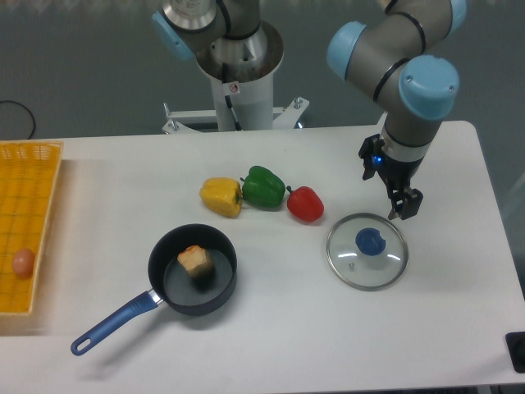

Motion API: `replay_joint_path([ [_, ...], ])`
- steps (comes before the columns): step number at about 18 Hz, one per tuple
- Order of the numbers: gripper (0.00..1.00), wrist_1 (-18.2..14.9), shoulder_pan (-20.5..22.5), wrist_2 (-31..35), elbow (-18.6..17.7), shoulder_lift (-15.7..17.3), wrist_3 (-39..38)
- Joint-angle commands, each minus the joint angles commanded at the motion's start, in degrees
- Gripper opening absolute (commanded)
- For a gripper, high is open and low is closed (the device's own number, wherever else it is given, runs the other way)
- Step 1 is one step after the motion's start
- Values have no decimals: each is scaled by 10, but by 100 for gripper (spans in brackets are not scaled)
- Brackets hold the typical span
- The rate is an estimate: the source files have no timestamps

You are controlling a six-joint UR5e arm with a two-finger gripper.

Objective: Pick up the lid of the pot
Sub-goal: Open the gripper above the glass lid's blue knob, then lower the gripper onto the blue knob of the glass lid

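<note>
The surface (pixel 287 336) is white. The pan (pixel 217 300) is black with a blue handle (pixel 116 322). The peppers are yellow (pixel 221 198), green (pixel 263 188) and red (pixel 305 204). The pot lid (pixel 344 264) has a blue knob (pixel 371 241); the crate (pixel 51 156) is orange-yellow.

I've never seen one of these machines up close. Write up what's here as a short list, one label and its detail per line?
Goal item: clear round lid with a blue knob, lying on the table
Robot hand: open hand, its fingers apart, holding nothing
Pan: black pan with a blue handle
In the pan: a brown lump
Vegetables: yellow pepper beside green pepper
Red item: red piece, between green pepper and lid
Far left: orange crate
</note>
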Motion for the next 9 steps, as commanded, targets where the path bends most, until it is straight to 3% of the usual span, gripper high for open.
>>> replay_joint_path([
  [2, 100, -3, -2, 10, -4, -2, -17],
  [5, 100, -8, -9, 48, -4, -4, -117],
  [9, 100, -2, -25, 31, -11, -17, -134],
])
